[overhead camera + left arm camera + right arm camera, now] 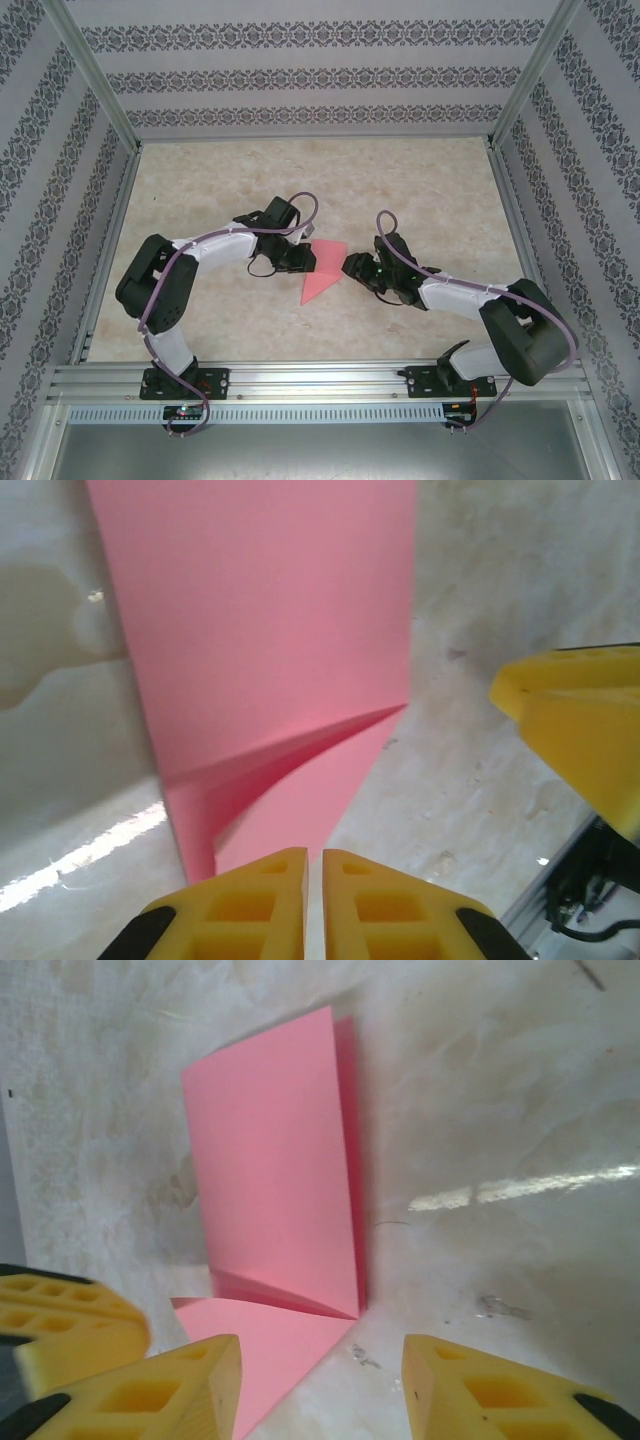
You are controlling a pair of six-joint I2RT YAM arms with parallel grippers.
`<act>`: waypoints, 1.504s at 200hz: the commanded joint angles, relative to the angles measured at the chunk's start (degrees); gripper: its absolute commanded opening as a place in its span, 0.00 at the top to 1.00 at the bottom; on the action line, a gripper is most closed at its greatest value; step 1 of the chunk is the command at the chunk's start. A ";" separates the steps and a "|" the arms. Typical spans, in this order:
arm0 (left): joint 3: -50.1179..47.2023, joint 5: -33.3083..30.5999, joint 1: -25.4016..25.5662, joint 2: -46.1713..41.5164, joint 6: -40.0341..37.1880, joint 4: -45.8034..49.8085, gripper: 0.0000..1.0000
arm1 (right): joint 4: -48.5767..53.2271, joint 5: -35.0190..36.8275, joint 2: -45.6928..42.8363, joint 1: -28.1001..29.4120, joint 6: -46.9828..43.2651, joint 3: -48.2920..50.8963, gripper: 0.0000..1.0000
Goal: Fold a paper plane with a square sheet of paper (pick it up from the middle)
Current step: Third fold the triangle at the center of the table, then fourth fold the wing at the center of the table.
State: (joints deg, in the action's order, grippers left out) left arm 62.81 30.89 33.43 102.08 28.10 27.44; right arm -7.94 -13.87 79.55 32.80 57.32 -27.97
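Nearest, the right gripper (318, 1360) is half open and empty beside the pink-red folded paper sheet (275, 1170) on the pale marbled desk (400, 180). The left gripper (315, 858) is slightly open beside its edge. A fold is judged in hand; next, it must be pressed flat.

Under and beyond the left gripper (307, 258) and right gripper (351, 266) spreads a pale, marbled beige worktop (200, 190), glossy with streaks of reflected light. White walls (300, 60) with dark ornamental bands enclose it behind and at both sides, edged by aluminium posts (94, 75).
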 commanded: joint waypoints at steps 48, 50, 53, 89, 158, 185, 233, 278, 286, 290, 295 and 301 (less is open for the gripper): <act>0.59 -2.49 0.06 1.18 -2.92 2.61 0.87 | -7.49 -3.22 6.44 2.09 1.96 -2.09 0.52; 0.57 -2.50 0.06 1.19 -2.88 2.55 0.86 | -7.76 -3.30 6.59 2.09 2.02 -2.09 0.51; 0.47 -2.52 0.06 1.25 -2.94 2.53 0.87 | -8.08 -3.42 6.76 2.10 2.16 -2.05 0.51; 0.26 -2.91 0.06 2.89 -2.93 1.92 0.87 | -10.95 -4.83 9.48 2.14 2.45 -2.70 0.52; 0.13 -4.60 0.06 4.50 -3.17 2.00 0.88 | -12.61 -5.50 10.59 2.35 2.10 -3.28 0.52; -0.13 -4.68 0.09 4.85 -3.05 1.63 0.88 | -12.34 -6.84 10.65 2.36 0.09 -4.34 0.52; -0.28 -4.72 0.07 5.10 -2.85 1.28 0.88 | -7.87 -8.75 12.50 2.31 -5.47 -7.88 0.56; -0.41 -4.65 0.15 4.95 -2.43 0.90 0.88 | -6.38 -11.03 15.37 2.28 -8.02 -9.55 0.60; -0.41 -4.70 0.11 4.75 -2.43 1.03 0.88 | -6.38 -11.42 15.66 2.35 -8.29 -9.65 0.60; -0.49 -4.74 0.08 4.63 -2.43 1.03 0.88 | -6.45 -11.59 15.84 2.39 -8.43 -9.69 0.60; -0.44 -4.77 0.16 4.60 -2.41 1.04 0.88 | -6.34 -11.83 16.02 2.45 -8.59 -9.78 0.60; -0.48 -4.71 0.08 4.57 -2.42 1.04 0.88 | -5.97 -11.95 16.41 2.41 -8.86 -9.95 0.60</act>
State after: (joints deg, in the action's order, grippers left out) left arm 62.78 26.59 33.43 106.37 26.17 28.88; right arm -14.85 -23.79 94.61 34.52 51.24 -36.40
